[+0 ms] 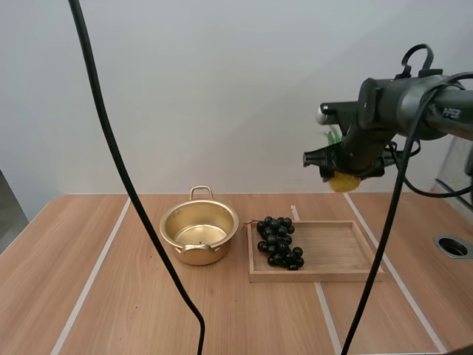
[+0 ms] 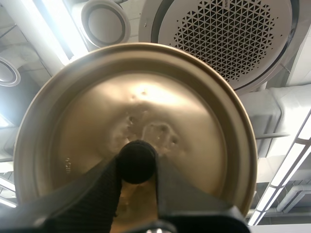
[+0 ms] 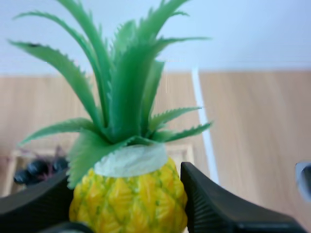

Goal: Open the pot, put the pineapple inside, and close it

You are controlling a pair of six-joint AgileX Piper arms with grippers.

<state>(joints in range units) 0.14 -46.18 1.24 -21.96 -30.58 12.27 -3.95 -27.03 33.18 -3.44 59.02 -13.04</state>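
The pineapple (image 3: pixel 129 199) is up in the air, well above the table (image 1: pixel 111 296), pinched at its yellow body between the two black fingers (image 3: pixel 218 206) of the right gripper (image 1: pixel 338 174). The fingers press on either side of the fruit, and its green leaves (image 3: pixel 121 87) fan out beyond the fingertips, away from the wrist. From where I stand, it hangs over the far right end of the wooden tray (image 1: pixel 336 248), high above it and touching nothing but the gripper.

The pot (image 1: pixel 198 256) sits open on the table, just left of the tray. It is a small gold-coloured pot with a handle at the far side and another at the near side, and its shiny inside is bare. Its lid (image 2: pixel 146 111) is off and is held by the left gripper (image 2: pixel 137 167), whose fingers (image 2: pixel 97 194) clamp the black knob (image 2: pixel 137 158) between their tips. The lid's round metal face spreads out beyond the knob and is turned down towards the wrist.

On the tray, a bunch of dark grapes (image 1: pixel 278 242) lies at the left end, close to the pot's side. The rest of the tray's slatted floor is bare wood. Pale lines run across the wooden tabletop, one passing left of the pot and another running under the tray.
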